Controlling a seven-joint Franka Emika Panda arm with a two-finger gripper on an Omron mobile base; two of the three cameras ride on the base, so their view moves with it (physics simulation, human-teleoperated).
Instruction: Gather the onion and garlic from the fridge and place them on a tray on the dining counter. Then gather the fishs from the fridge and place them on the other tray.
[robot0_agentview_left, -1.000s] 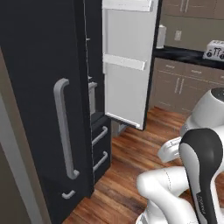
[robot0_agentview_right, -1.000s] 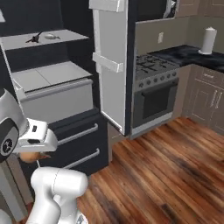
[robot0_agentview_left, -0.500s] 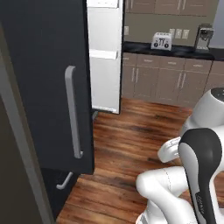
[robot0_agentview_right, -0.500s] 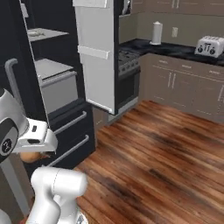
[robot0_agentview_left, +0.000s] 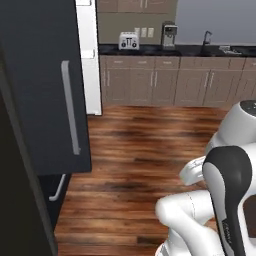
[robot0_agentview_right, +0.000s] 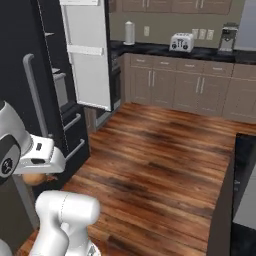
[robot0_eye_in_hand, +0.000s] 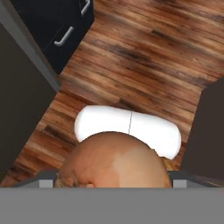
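Claw: the gripper (robot0_agentview_right: 36, 176) hangs low beside the fridge (robot0_agentview_right: 30, 75), its white hand body above an orange-brown round thing. The finger tips themselves are hidden, so the jaws are not seen directly; they stand wide, about the width of the ball between them.
Held thing: the onion (robot0_eye_in_hand: 114, 161) sits right at the claw in the hand view, large and close, orange-brown with a paler patch on top. In the right base view a sliver of it peeps out under the hand (robot0_agentview_right: 34, 178). It looks gripped, off the floor.
Fridge: tall and black, with a grey bar handle (robot0_agentview_left: 70, 114) on the near door. One white-lined door (robot0_agentview_right: 89, 55) stands swung open on the far side of the fridge. Two handled drawers (robot0_eye_in_hand: 65, 26) lie at the fridge's foot.
Floor: the wood floor (robot0_agentview_left: 150, 150) spreads from the fridge to the beige cabinets (robot0_agentview_right: 200, 90).
Back counter: a toaster (robot0_agentview_right: 181, 42) stands on the dark top beyond the fridge, with a coffee machine (robot0_agentview_left: 170, 35) near it.
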